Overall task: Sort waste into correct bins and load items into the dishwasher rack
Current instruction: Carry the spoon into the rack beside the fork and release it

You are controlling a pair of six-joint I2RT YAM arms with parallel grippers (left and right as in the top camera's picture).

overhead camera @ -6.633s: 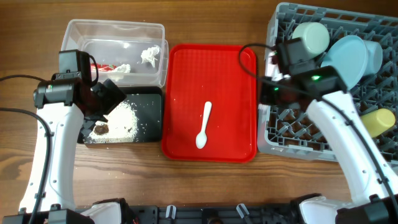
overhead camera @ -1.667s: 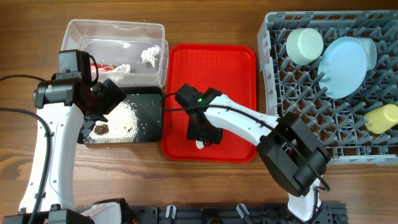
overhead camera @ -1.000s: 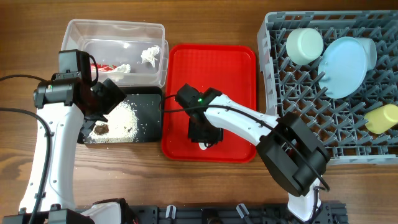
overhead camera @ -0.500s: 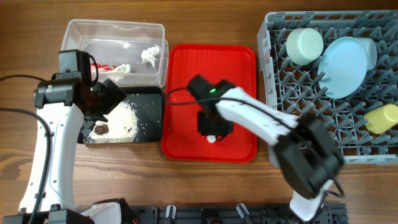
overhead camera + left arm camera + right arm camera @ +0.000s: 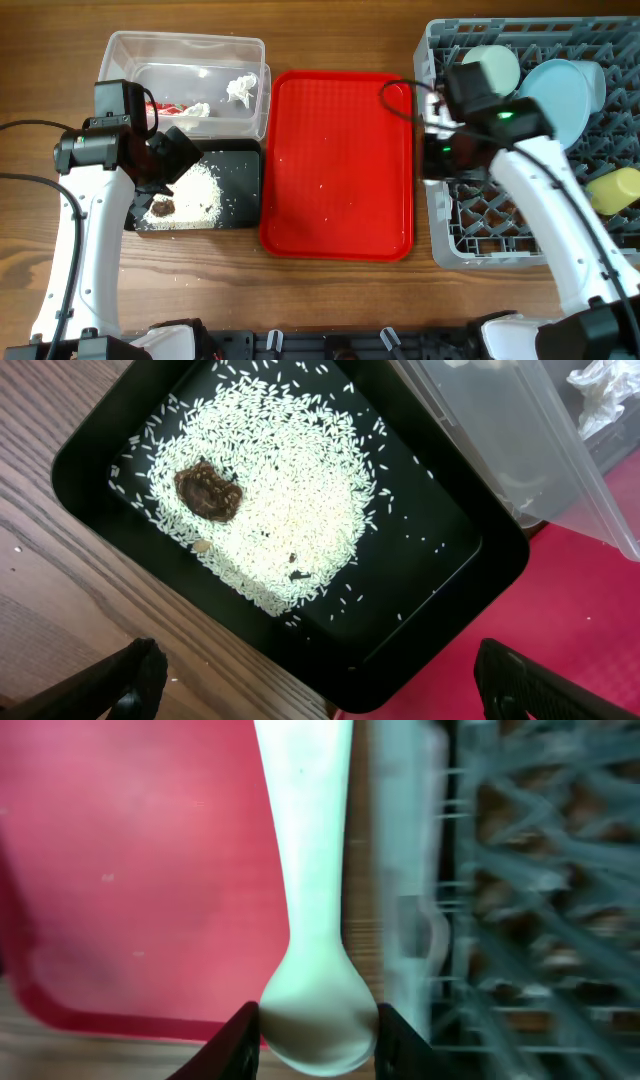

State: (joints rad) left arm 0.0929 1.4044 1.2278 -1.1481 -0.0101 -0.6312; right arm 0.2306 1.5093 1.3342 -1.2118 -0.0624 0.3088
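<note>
My right gripper [image 5: 318,1030] is shut on the bowl end of the white plastic spoon [image 5: 305,870], whose handle points away over the gap between the red tray and the grey dishwasher rack [image 5: 500,230]. From overhead this gripper [image 5: 440,150] hangs at the rack's left edge. The rack holds a pale green bowl [image 5: 492,65], a light blue plate [image 5: 565,95] and a yellow cup [image 5: 615,190]. My left gripper [image 5: 330,690] is open above the near edge of the black tray [image 5: 470,575] of rice [image 5: 280,490] and a brown scrap [image 5: 208,492].
The clear tub [image 5: 130,50] at the back left holds crumpled tissue [image 5: 242,88] and a red-and-white wrapper [image 5: 170,107]. The flat red tray [image 5: 340,160] lies between the bins and the rack, with only a few specks on it.
The right gripper lifted the spoon off the red tray and carried it right to the rack's left edge. The left arm has not moved.
</note>
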